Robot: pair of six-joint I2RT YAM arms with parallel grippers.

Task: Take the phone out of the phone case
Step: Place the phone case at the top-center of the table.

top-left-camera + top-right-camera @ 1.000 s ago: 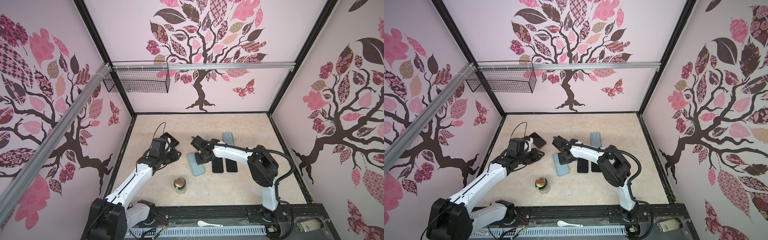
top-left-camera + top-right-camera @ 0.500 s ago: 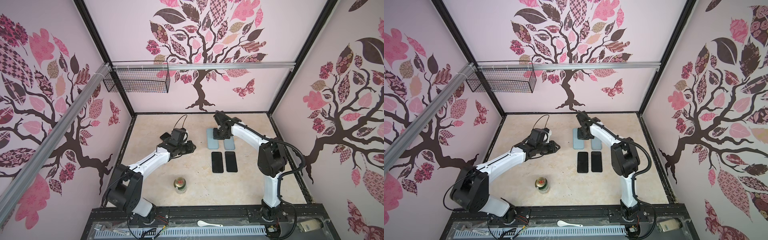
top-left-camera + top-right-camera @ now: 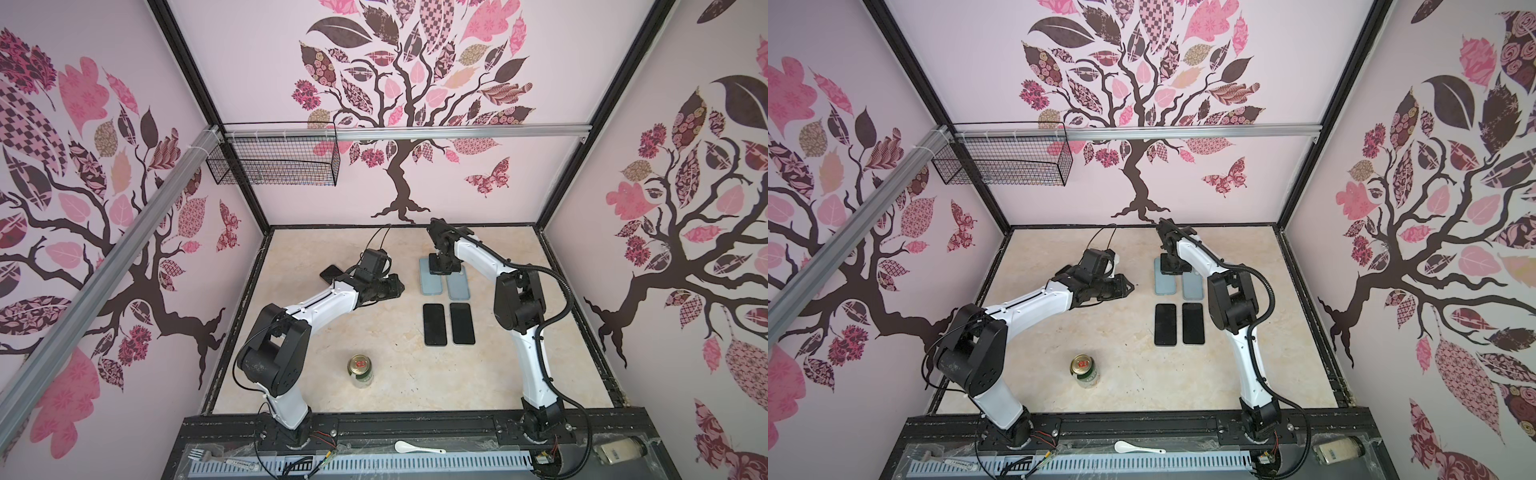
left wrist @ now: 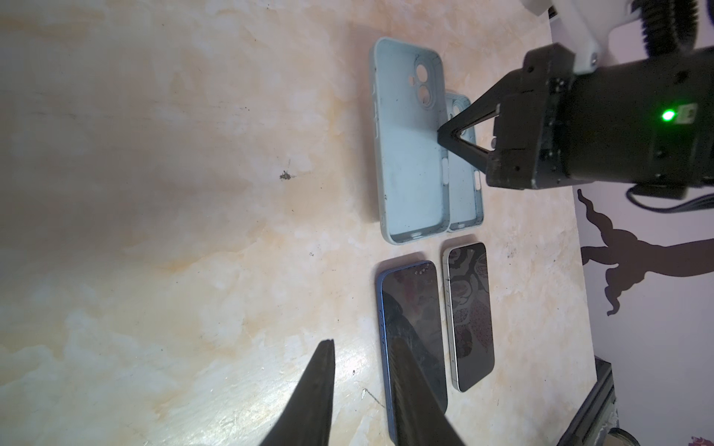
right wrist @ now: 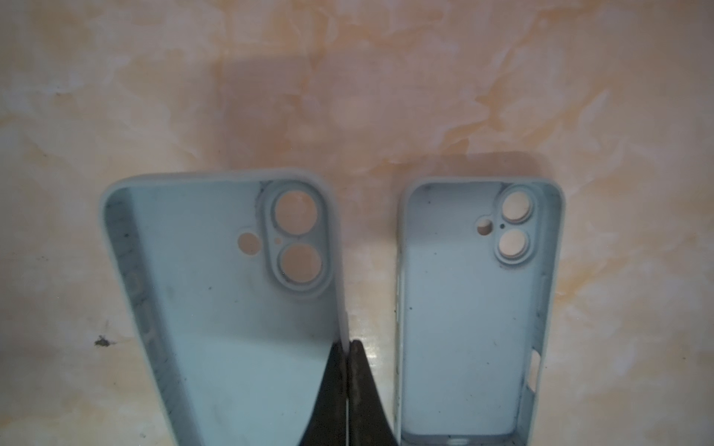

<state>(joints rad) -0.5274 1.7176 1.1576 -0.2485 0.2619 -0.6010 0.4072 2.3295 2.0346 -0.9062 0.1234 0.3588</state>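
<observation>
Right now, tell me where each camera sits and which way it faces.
Top views: high above the robot's base, facing down at the table; both whole arms show.
Left wrist: on the left arm, facing across two phones and two cases; left gripper open, right gripper ahead.
Right wrist: facing down along its shut fingers, pinching one case's wall.
Shared: both wrist views show both cases.

Phone case (image 3: 430, 286), pale blue, empty: two; second phone case (image 3: 459, 289). Phone (image 3: 435, 324), bare, dark screen up: two; second phone (image 3: 462, 323). Dark flat slab (image 3: 331, 272): one, phone or case unclear. Drink can (image 3: 359, 370): one. White spoon (image 3: 417, 448): one. Fork (image 3: 216, 459): one. Wire basket (image 3: 274, 162): one.
</observation>
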